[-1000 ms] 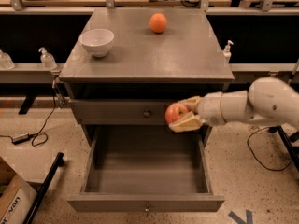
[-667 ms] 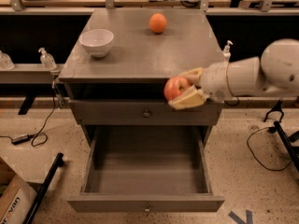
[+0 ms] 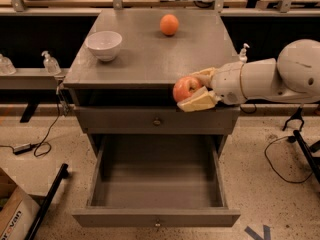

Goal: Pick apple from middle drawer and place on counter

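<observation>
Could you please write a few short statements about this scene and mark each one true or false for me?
1. The gripper is shut on the apple at the front edge of the counter. True.
2. The middle drawer is closed. False: it is pulled out.
3. The white bowl stands on the counter. True.
4. The orange fruit lies inside the white bowl. False: it lies on the counter, apart from the bowl.
</observation>
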You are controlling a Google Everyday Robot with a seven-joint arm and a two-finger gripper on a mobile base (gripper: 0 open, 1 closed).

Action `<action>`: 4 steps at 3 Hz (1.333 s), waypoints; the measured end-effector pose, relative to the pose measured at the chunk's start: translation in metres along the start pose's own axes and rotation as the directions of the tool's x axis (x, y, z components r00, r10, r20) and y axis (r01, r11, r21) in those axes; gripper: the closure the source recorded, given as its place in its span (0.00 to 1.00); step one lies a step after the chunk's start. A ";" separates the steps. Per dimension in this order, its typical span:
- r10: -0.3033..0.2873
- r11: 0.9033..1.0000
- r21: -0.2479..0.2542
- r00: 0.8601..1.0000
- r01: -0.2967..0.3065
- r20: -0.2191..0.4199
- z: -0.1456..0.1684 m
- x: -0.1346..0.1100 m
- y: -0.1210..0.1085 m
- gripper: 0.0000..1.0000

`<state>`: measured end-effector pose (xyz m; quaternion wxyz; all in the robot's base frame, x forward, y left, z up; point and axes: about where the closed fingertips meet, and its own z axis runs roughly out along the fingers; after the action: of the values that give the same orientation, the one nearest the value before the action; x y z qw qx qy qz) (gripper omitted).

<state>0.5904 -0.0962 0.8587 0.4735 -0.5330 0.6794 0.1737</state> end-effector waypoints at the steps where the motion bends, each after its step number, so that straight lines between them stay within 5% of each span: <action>1: -0.030 0.998 0.049 0.999 0.029 0.037 0.017 -0.020 -0.029 1.00; 3: -0.038 0.994 0.107 0.997 0.031 0.063 0.060 -0.047 -0.111 1.00; 4: -0.015 0.991 0.133 0.999 0.011 0.031 0.081 -0.041 -0.145 0.84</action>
<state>0.7554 -0.0669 0.8917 0.5198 -0.5019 0.6783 0.1334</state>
